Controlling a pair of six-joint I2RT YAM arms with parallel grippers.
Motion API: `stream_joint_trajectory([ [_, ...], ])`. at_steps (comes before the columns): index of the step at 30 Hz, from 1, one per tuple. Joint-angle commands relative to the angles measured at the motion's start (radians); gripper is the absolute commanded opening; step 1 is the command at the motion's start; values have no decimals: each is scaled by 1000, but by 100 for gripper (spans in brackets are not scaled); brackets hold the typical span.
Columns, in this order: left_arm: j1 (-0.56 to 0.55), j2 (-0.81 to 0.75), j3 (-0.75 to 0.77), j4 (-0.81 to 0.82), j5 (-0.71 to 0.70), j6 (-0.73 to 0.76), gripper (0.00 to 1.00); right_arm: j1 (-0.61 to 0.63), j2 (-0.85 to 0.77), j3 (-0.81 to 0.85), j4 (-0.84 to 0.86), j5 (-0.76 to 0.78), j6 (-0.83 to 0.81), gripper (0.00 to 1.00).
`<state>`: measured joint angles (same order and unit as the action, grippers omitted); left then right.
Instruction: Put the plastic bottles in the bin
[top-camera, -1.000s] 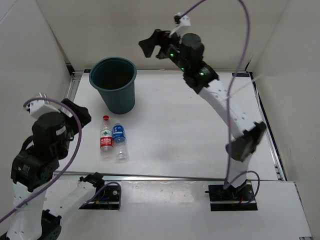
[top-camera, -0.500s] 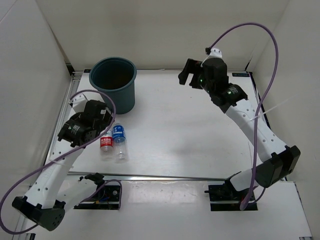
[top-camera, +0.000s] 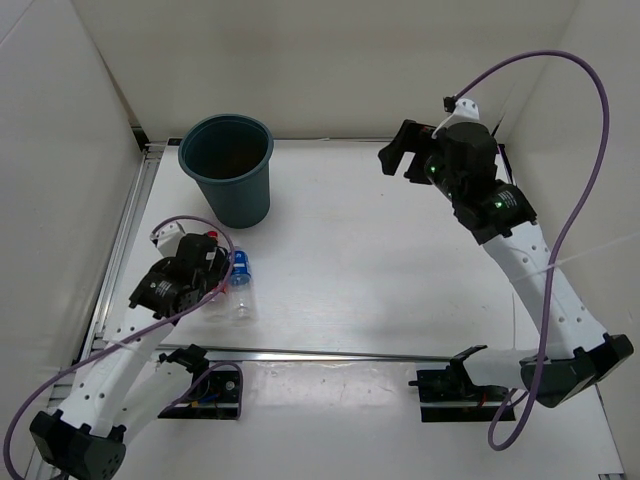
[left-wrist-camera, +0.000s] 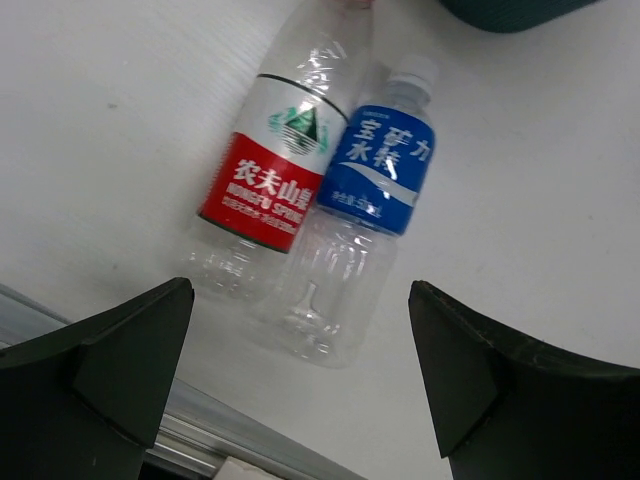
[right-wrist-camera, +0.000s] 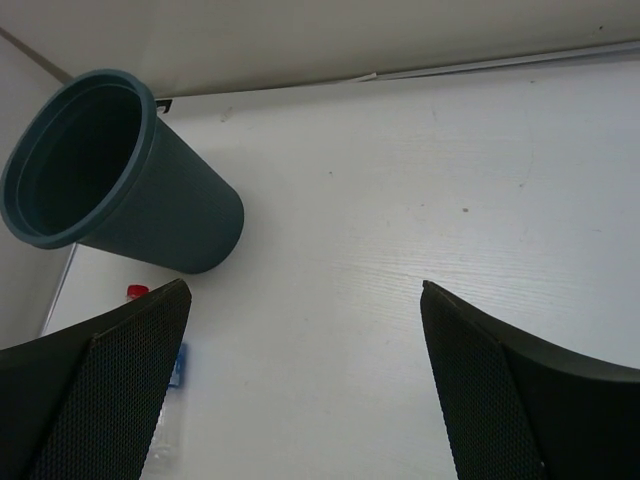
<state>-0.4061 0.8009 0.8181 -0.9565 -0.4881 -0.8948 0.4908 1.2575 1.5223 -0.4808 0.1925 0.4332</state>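
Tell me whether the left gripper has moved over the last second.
Yes. Against the bin, the left gripper has swung from off its left side to in front of it, and now hangs open over the red-labelled bottle and blue-labelled bottle.

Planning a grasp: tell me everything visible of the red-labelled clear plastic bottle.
The red-labelled clear plastic bottle lies on its side on the white table. Its transparent body looks empty, with its base toward the table's near edge. Its label is red with white characters, topped by a white band bearing a green mountain mark. Its red cap shows in the top view. It seems to touch the blue-labelled clear plastic bottle. The open left gripper hovers over both; no contact is visible.
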Motion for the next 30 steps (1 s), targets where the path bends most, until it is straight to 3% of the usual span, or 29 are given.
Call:
stream_joint_trajectory([
  [1,61,-68,-37,41,19,-3,100,-8,-26,6,-33,-21,-42,99],
  [9,61,-25,-56,41,13,-26,100,-17,-53,-4,-42,-65,-51,99],
  [18,81,-34,-189,127,31,26,100,-17,-72,-22,-61,-76,-79,99],
  [24,314,81,-126,177,135,175,100,-17,-101,-43,-61,-74,-88,99],
  [30,469,202,-22,205,213,367,100,-17,-110,-71,-61,-64,-79,99],
])
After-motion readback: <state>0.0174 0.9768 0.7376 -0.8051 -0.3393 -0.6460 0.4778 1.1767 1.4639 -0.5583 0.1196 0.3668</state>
